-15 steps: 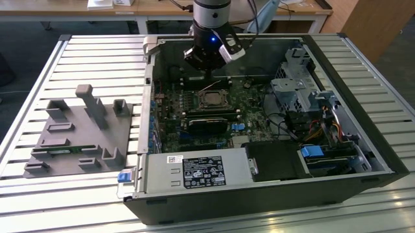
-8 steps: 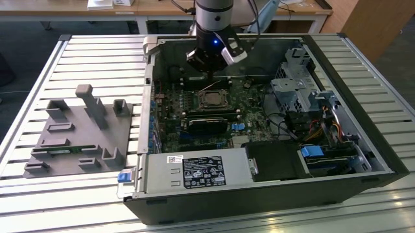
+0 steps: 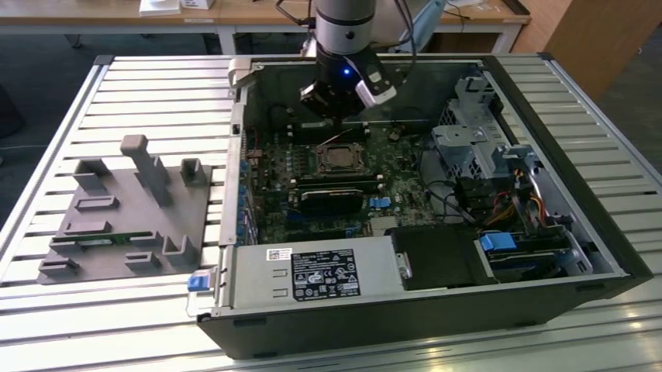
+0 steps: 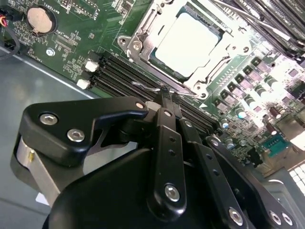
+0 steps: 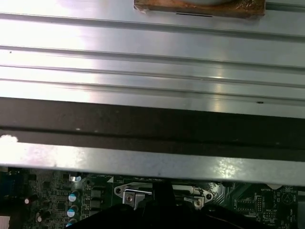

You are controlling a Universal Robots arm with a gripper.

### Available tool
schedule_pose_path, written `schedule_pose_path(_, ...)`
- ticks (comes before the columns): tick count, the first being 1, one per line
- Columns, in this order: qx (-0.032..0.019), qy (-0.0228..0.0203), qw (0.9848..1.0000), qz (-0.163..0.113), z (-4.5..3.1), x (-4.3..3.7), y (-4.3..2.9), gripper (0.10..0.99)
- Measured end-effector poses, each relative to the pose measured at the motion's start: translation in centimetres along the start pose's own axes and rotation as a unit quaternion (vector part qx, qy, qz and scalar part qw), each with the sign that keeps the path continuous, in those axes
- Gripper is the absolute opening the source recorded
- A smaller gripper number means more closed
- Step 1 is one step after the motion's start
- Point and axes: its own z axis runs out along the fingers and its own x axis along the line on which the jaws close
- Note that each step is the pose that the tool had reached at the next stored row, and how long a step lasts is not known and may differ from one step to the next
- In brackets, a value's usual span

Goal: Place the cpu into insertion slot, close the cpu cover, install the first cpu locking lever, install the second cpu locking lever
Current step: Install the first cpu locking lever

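Silver-grey, the cpu (image 4: pixel 187 42) sits in the slot (image 4: pixel 143 40) with the cover (image 4: pixel 220 36) closed over it, on the green board (image 3: pixel 271 167) inside the open case (image 3: pixel 610 232). We see the gripper (image 4: pixel 167 98) just beside the socket's edge, its black fingers (image 4: pixel 164 102) pressed together at a thin wire lever (image 4: pixel 152 87); we cannot tell whether they pinch it. A grey fixture (image 3: pixel 124 213) lies on the slatted table (image 3: pixel 62 108), at the exterior view's left.

1. A robotics lab or test workshop: a robot arm (image 3: pixel 346 31) reaches into an opened computer case (image 3: pixel 414 194).
2. The case sits on a slatted aluminium bench (image 3: pixel 135 85).
3. A grey parts holder (image 3: pixel 129 213) lies near the bench's edge.
4. Wooden desks (image 3: pixel 259 15) stand behind.
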Motion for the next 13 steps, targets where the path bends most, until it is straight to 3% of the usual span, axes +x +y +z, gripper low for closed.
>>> schedule_pose_path(13,0.0,0.0006,1.0,0.0,0.32,-0.75,0.33,0.106)
